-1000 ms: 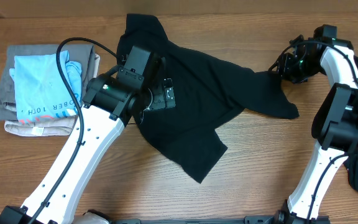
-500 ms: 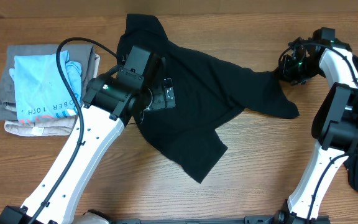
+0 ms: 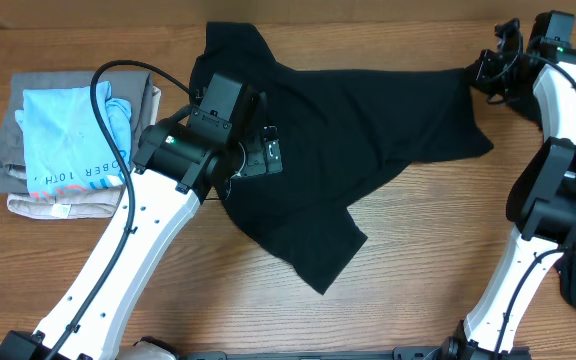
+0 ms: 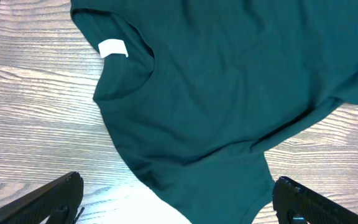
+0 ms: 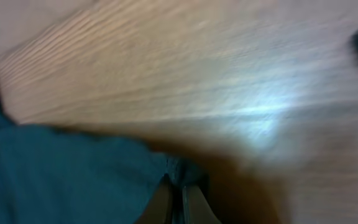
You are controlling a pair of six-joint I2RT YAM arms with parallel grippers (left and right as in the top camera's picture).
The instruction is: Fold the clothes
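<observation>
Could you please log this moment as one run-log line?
black T-shirt: spread unfolded on table | right gripper: shut on T-shirt edge, far right | left gripper: open, over T-shirt by collar

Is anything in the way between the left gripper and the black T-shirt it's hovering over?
Nothing visible. The left gripper hangs open directly above the black T-shirt, with only bare fabric near the collar under it. The folded pile lies off to its left, clear of the path.
</observation>
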